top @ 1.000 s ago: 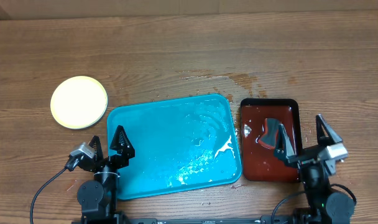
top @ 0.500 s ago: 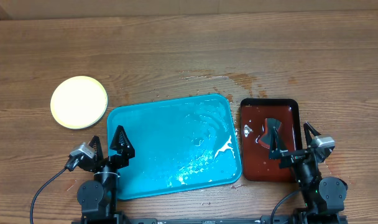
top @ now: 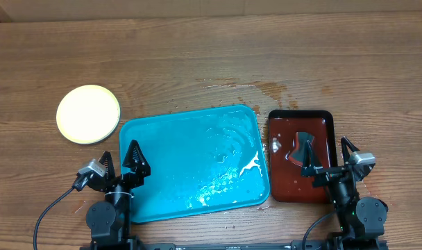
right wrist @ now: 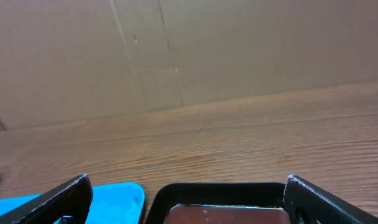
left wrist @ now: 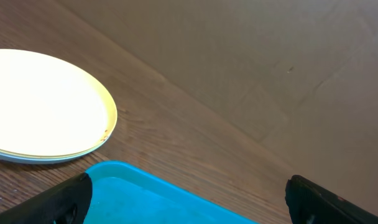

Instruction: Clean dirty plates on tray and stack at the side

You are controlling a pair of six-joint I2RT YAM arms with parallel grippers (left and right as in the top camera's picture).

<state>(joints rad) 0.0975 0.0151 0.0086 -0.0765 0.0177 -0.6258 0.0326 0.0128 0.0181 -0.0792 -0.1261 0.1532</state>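
We find the plates (top: 88, 114) stacked on the wooden table (top: 211, 48), off the far left corner of the blue tray (top: 162, 163) and not touching it. The tray is wet, with white streaks near its right rim. The left gripper (top: 120, 151) and the right gripper (top: 327, 150) both stand with jaws apart, holding nothing. The right gripper is over the red-brown tray (top: 318, 125).

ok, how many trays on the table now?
2. The turquoise tray sits mid-table, and the smaller dark red-brown tray lies just right of it. No tray looks hidden.
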